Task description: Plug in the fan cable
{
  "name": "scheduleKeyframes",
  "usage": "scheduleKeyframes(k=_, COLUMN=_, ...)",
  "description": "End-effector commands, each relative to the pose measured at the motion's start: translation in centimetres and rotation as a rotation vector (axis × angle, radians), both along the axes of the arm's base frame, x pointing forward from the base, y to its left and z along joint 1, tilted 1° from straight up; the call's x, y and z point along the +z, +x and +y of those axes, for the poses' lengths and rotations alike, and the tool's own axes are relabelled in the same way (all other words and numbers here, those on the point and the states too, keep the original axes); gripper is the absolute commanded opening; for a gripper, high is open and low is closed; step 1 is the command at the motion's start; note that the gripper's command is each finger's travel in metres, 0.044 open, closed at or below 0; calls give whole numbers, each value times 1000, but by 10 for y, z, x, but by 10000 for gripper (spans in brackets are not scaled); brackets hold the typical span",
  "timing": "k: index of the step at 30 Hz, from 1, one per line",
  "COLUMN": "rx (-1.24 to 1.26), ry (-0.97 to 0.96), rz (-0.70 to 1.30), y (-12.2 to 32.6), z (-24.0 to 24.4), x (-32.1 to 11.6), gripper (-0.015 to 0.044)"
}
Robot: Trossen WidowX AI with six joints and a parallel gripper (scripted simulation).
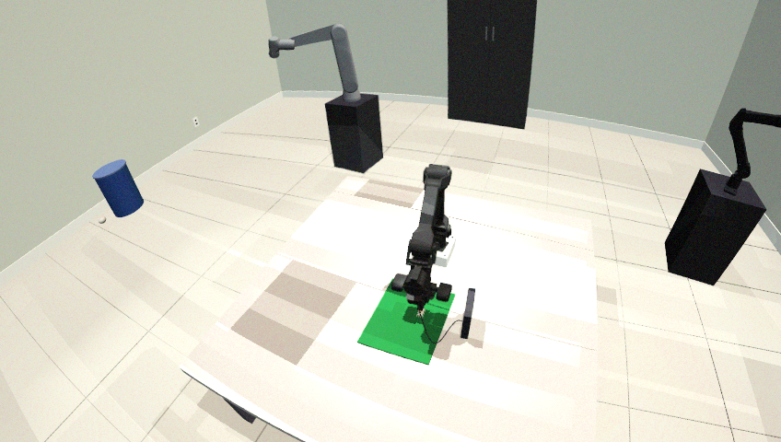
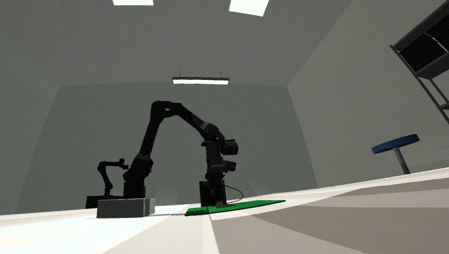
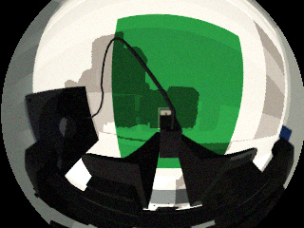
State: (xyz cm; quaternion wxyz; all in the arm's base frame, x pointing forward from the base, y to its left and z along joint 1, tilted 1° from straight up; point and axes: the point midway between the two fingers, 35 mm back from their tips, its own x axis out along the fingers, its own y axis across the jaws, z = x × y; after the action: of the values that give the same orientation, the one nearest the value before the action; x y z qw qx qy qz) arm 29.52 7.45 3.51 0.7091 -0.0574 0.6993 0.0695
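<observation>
The green board (image 1: pixel 391 335) (image 2: pixel 258 202) (image 3: pixel 209 57) lies flat on the table. My gripper (image 1: pixel 420 307) (image 2: pixel 217 199) (image 3: pixel 167 136) points down over it, shut on the fan plug. The dark plug (image 3: pixel 170 148) shows between the fingertips in the wrist view. The small pale header (image 1: pixel 421 313) (image 2: pixel 216 206) (image 3: pixel 164 112) is right at the plug's lower end and partly hidden by it. Whether the plug is seated, or touches the header, cannot be told. The black cable (image 1: pixel 428 335) (image 2: pixel 242 192) (image 3: pixel 147 71) loops from the plug to the fan.
The black fan (image 1: pixel 468 315) (image 2: pixel 203 192) (image 3: pixel 47 114) stands upright beside the board. My arm's base stands on a pale block (image 1: pixel 445 255) (image 2: pixel 119 208) behind the board. A blue cylinder (image 1: pixel 119 189) and two other arms on black pedestals stand away from the table.
</observation>
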Motion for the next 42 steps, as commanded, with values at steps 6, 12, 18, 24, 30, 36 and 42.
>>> scheduleKeyframes(k=6, rx=-4, ry=-1, rz=7, y=-2, z=0, x=-6, gripper=0)
scheduleKeyframes(k=12, rx=-4, ry=-1, rz=7, y=-1, z=0, x=-6, gripper=0)
scheduleKeyframes(k=18, rx=-4, ry=-1, rz=7, y=0, z=0, x=-6, gripper=0)
scheduleKeyframes(k=24, rx=-4, ry=-1, rz=7, y=1, z=0, x=-6, gripper=0)
scheduleKeyframes(k=30, rx=-3, ry=-1, rz=7, y=1, z=0, x=-6, gripper=0)
scheduleKeyframes(k=36, rx=-3, ry=-1, rz=7, y=1, z=0, x=-7, gripper=0)
scheduleKeyframes(k=42, rx=-3, ry=-1, rz=7, y=0, z=0, x=-8, gripper=0)
